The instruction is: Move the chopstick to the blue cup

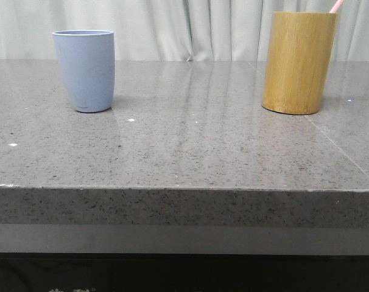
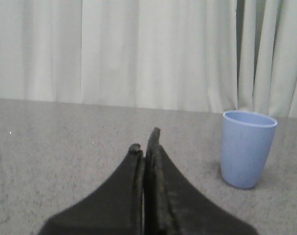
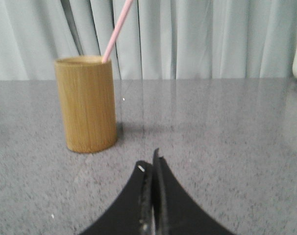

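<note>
Up front, the blue cup (image 1: 84, 70) stands near the far left edge of the grey stone bench (image 1: 184, 152) and the bamboo holder (image 1: 298, 62) near the far right, well apart, with a long pink length of the chopstick (image 1: 336, 6) clearing the holder's rim. From the right wrist, the chopstick (image 3: 116, 29) leans out of the holder (image 3: 86, 104) at a slant, and the right gripper (image 3: 151, 166) is clenched on nothing. From the left wrist, the left gripper (image 2: 146, 142) is likewise pressed closed and bare, the cup (image 2: 246, 148) upright beside it, its inside partly visible.

Pink chopstick (image 3: 116, 28) leans in bamboo holder (image 1: 299, 62); blue cup (image 1: 84, 70) upright, well apart.
</note>
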